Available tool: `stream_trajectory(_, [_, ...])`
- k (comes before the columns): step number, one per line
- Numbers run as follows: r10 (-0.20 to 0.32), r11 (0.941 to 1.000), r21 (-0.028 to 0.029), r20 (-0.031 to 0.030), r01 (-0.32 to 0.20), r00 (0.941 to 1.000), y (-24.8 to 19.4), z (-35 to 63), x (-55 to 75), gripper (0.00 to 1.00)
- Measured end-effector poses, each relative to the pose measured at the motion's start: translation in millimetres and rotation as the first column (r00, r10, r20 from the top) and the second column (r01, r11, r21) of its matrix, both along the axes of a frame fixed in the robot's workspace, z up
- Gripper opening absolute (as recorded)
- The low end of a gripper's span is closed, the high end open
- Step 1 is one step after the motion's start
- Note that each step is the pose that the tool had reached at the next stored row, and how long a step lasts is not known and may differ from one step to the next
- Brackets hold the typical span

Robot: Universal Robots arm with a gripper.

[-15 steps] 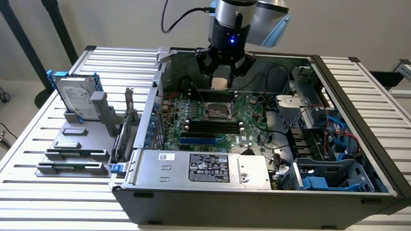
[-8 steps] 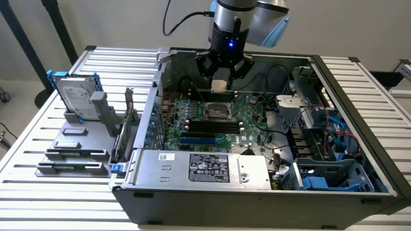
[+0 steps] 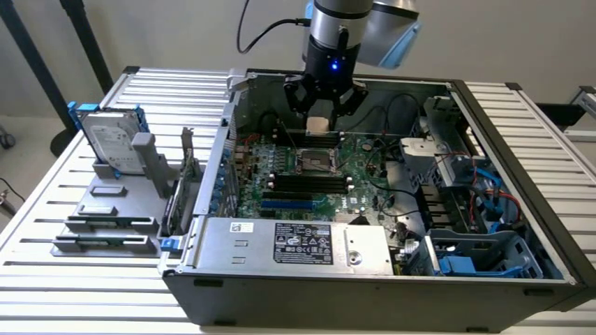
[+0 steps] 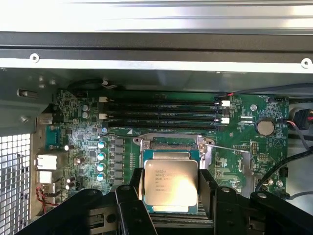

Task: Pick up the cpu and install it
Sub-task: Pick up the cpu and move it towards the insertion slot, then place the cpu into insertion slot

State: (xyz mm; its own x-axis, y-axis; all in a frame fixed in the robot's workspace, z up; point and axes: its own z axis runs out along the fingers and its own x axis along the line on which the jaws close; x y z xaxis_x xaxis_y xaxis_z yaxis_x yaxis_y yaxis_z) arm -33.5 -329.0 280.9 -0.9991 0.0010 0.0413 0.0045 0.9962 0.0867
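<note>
One cpu [image 4: 169, 182] clamped between two jaws, over one green motherboard [image 4: 244, 149], inside one open computer case [image 3: 373, 296]

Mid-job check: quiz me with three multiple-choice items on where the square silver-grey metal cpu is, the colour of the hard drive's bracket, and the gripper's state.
1. The square silver-grey metal cpu is: A over the green motherboard inside the case; B on the slatted table; C on the labelled power-supply box.
2. The bracket round the silver hard drive is: A red; B blue; C yellow.
3. The black gripper is: A open and empty; B shut on a cable; C shut on the cpu.
Answers: 1 A, green board lies behind it; 2 B, blue edges frame the drive; 3 C, fingers press its two sides.
</note>
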Motion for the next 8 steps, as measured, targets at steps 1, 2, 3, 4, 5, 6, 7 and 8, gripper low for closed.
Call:
stream_trajectory(1, [0.0,1.0,0.0,0.0,0.0,1.0,0.0,0.0,0.0,0.55])
stream_trajectory(2, [0.0,1.0,0.0,0.0,0.0,1.0,0.0,0.0,0.0,0.55])
stream_trajectory(3, [0.0,1.0,0.0,0.0,0.0,1.0,0.0,0.0,0.0,0.55])
stream_trajectory(4, [0.0,1.0,0.0,0.0,0.0,1.0,0.0,0.0,0.0,0.55])
stream_trajectory(5, [0.0,1.0,0.0,0.0,0.0,1.0,0.0,0.0,0.0,0.55])
stream_trajectory(6, [0.0,1.0,0.0,0.0,0.0,1.0,0.0,0.0,0.0,0.55])
stream_trajectory(7, [0.0,1.0,0.0,0.0,0.0,1.0,0.0,0.0,0.0,0.55])
stream_trajectory(8, [-0.001,1.0,0.0,0.0,0.001,1.0,0.0,0.0,0.0,0.55])
